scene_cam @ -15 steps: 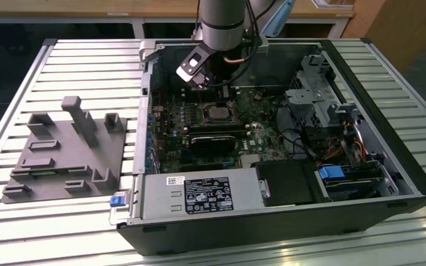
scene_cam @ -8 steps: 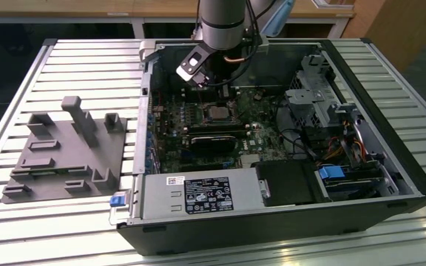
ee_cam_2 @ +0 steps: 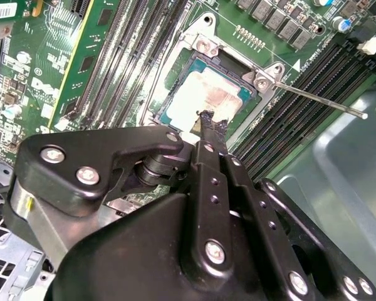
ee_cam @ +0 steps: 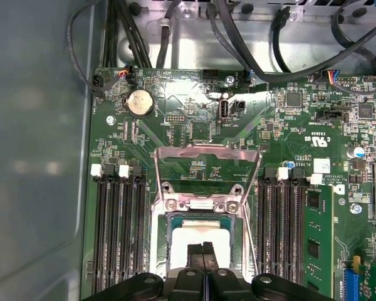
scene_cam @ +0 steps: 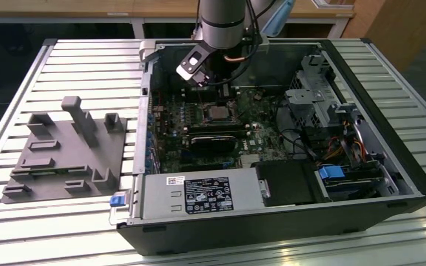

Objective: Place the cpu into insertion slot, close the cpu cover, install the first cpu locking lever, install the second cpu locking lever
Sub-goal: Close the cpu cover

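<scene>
From where I stand, an open computer case lies on its side on the slatted table, towards the table's edge on the exterior view's right, with a grey moulded fixture beside it near the opposite edge. The arm reaches down into the case from the far edge. Inside the case are the green motherboard, a power supply along the near wall, a black rounded block mid-board and a metal drive cage in the far corner on the exterior view's right. The cpu sits just beyond that black block. In the second wrist view the gripper hovers directly over the cpu, its fingers pinched together with nothing between them. The chip lies flat in the insertion slot, and a thin locking lever sticks out sideways, unlatched, over the memory slots. In the first wrist view the cpu cover stands swung open on its hinge at the slot's far edge, the board visible through its cut-out. The cpu rests in the insertion slot between banks of memory slots, and the clenched fingertips hang just above it. Black cables run along the case wall beyond the board.
</scene>
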Controlling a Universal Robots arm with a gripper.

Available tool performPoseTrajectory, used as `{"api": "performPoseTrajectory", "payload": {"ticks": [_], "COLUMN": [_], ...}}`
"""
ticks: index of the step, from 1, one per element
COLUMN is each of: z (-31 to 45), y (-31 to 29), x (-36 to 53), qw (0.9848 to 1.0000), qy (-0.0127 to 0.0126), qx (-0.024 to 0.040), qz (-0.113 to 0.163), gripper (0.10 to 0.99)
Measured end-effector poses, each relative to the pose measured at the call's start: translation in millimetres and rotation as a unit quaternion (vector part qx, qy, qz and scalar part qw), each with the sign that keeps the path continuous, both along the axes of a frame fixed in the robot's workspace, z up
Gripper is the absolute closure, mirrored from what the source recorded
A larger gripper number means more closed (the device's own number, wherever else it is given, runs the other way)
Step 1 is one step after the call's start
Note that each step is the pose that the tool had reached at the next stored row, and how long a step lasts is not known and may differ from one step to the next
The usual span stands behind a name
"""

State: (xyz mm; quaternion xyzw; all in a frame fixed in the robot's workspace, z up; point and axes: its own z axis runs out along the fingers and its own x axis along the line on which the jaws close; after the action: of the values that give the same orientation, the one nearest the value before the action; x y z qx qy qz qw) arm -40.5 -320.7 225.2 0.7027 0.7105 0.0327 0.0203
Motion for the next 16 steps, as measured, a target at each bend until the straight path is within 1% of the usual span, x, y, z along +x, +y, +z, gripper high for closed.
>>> {"api": "performPoseTrajectory", "payload": {"ticks": [16], "z": [5.3], "y": [0.0], "x": [0.0], "qw": [1.0], "qy": [0.0001], "qx": [0.0001], "qz": [0.0], "gripper": [0.98]}}
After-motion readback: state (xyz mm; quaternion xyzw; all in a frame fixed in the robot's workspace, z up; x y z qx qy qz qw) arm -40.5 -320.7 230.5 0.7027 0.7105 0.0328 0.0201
